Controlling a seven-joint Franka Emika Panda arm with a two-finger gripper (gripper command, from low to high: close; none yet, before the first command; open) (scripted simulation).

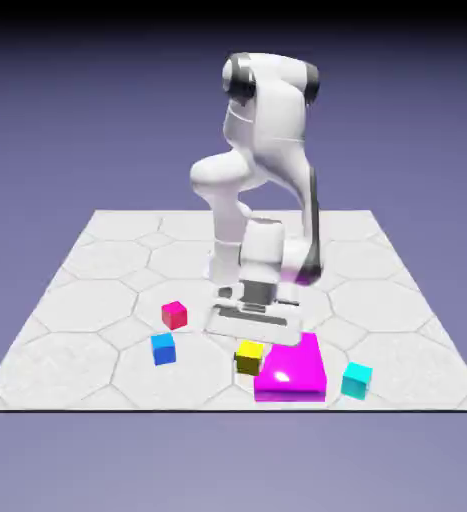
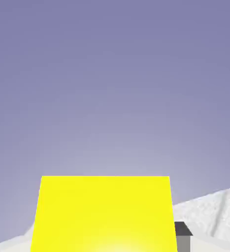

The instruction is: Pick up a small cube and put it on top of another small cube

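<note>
The small cube, bright yellow (image 1: 249, 357), sits low over the table right beside a big magenta block. My gripper (image 1: 250, 343) reaches down onto it from the white hand above and is shut on it. In the hand view the yellow cube (image 2: 105, 214) fills the bottom middle, between the gripper (image 2: 107, 243) tips. Only the right grey fingertip (image 2: 182, 232) shows, pressed against the cube's side, and the left one is hidden. I cannot tell whether the cube touches the table. A blue cube (image 1: 163, 348) and a red-pink cube (image 1: 174, 315) lie toward the exterior view's left.
The large magenta block (image 1: 291, 370) lies flat just to the exterior view's right of the yellow cube, nearly touching it. A cyan cube (image 1: 356, 380) sits beyond it near the table's front edge (image 1: 227, 408). The arm's base stands behind the hand.
</note>
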